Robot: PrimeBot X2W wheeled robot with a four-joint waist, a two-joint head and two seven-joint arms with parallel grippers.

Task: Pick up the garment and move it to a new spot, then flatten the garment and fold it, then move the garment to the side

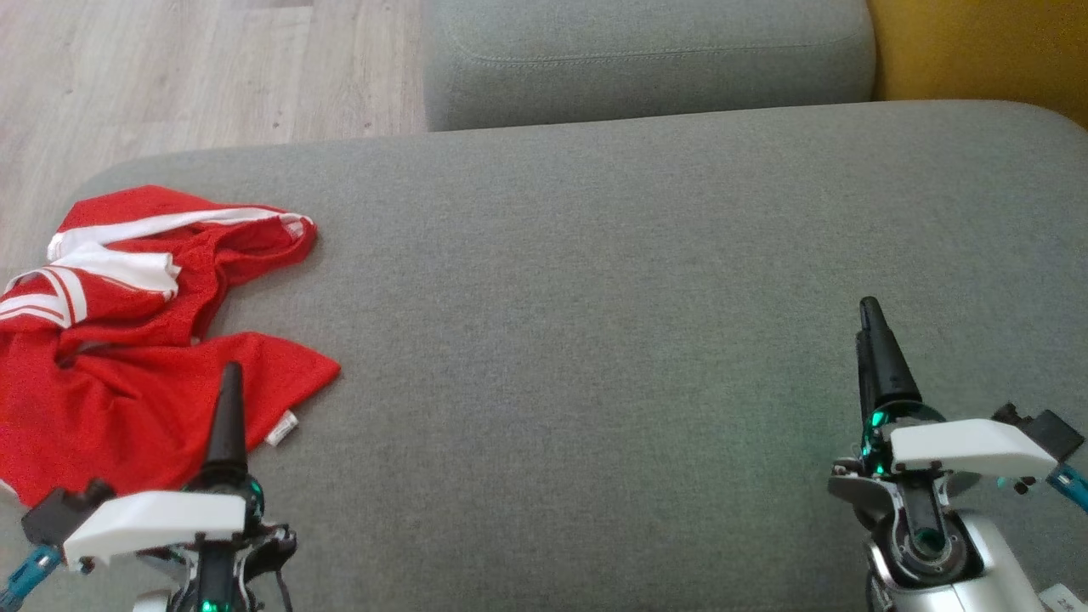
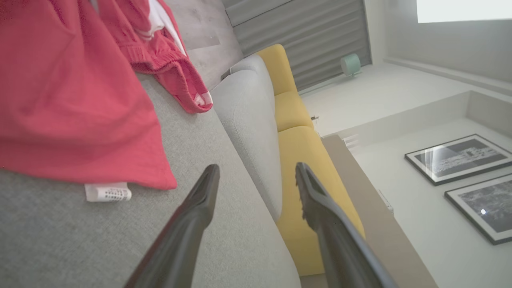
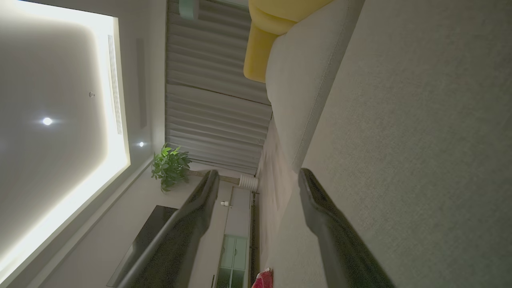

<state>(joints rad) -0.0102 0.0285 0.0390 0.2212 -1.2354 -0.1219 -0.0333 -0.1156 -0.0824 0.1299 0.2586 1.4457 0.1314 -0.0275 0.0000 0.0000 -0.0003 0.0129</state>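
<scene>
Here we are facing a broad grey fabric sofa cushion (image 1: 595,297), with the crumpled red mesh garment with white stripes (image 1: 127,382) lying at its left end (bunched up towards the far side). Our left gripper (image 2: 257,168) is hanging just beside the garment's near hem, fingers spread, holding nothing; our right gripper (image 3: 258,173) is standing well apart, likewise spread and empty. A small white label (image 2: 108,193) is peeking from the hem.

Dark tapered fingers (image 1: 880,357), white wrist shells (image 1: 157,518), teal cables (image 1: 25,574)
</scene>
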